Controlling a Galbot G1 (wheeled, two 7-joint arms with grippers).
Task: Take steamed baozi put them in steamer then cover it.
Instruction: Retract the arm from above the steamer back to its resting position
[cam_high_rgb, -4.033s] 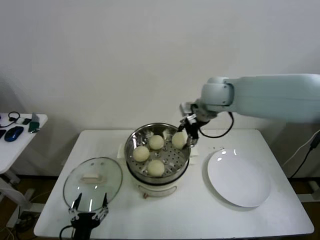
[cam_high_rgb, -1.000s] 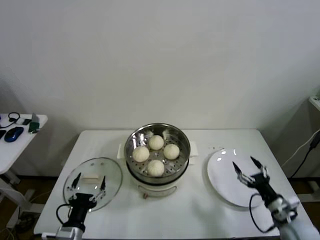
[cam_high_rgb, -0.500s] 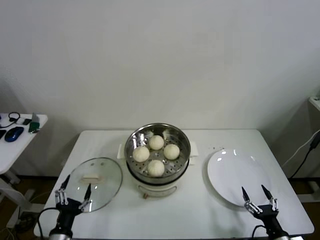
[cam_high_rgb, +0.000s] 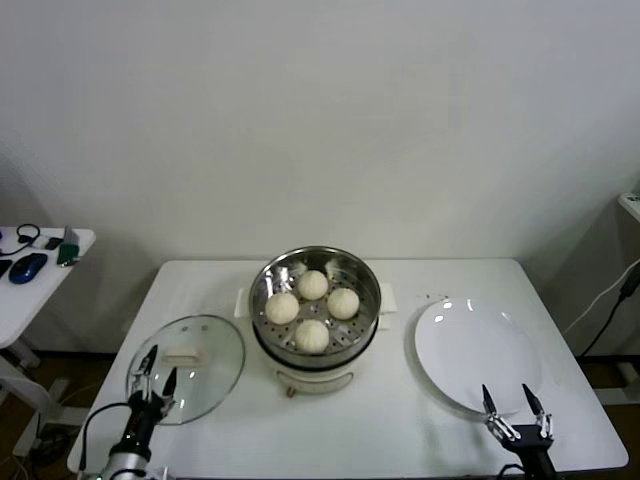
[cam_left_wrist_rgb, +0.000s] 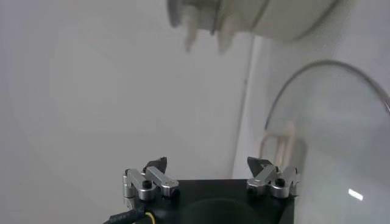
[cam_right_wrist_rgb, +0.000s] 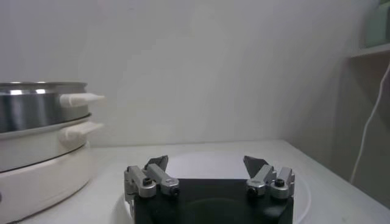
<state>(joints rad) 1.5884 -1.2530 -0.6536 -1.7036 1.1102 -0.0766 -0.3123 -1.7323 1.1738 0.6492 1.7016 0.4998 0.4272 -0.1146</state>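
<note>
Four baozi (cam_high_rgb: 312, 306) sitting in steamer (cam_high_rgb: 315, 262); cover (cam_high_rgb: 186, 366) lying near tabletop's left edge; left gripper (cam_high_rgb: 153, 369) and right gripper (cam_high_rgb: 514, 404) hovering wide open, holding nothing.

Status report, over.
Both claws open, empty: left claw by clear glass lid, right claw by flat white plate. Four cream-white buns in uncovered steel steamer. Nothing obstructing.

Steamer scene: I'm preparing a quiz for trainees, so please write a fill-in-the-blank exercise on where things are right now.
1. The steamer holds ____ steamed baozi.
2. The cover lies flat on the table, on the steamer's ____ side.
3. The plate holds ____ baozi.
4. The left gripper hovers at the cover's near edge with its jaws ____; the right gripper is near the plate's front edge.

Missing words: four; left; no; open
</note>
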